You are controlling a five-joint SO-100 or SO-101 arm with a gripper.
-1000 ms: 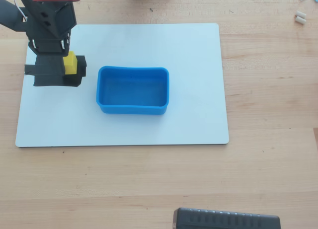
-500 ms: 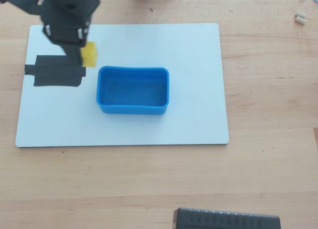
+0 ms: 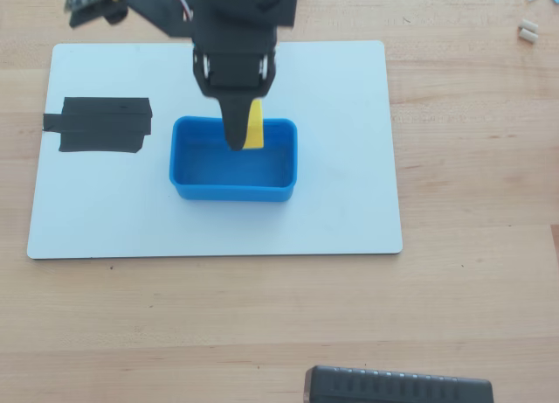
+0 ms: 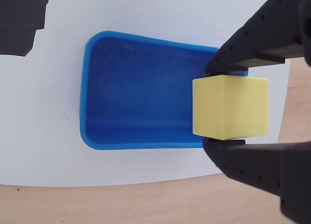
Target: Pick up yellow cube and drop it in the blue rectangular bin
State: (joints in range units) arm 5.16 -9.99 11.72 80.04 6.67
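1. The gripper is clamping the yellow cube between its two black fingers; in the wrist view one finger is pressing the cube's top face and the other its bottom face.
2. The cube is showing as a small, bright yellow block with plain matte faces and soft edges, far smaller than the bin.
3. In the overhead view the gripper is hanging over the far rim of the blue bin, and only a yellow sliver of the cube is peeking out beside the black finger.
4. In the wrist view the bin is lying below the gripper and stretching away to its left, a shallow bright blue tray with rounded corners and a thick rim; its inside is looking bare.
5. The bin is sitting on a white board that is extending past the bin on every side of the gripper.
6. A black tape patch is lying on the board well apart from the gripper, to its left in the overhead view.
7. A wooden table is surrounding the board, with a dark device at the table's near edge, well apart from the gripper.
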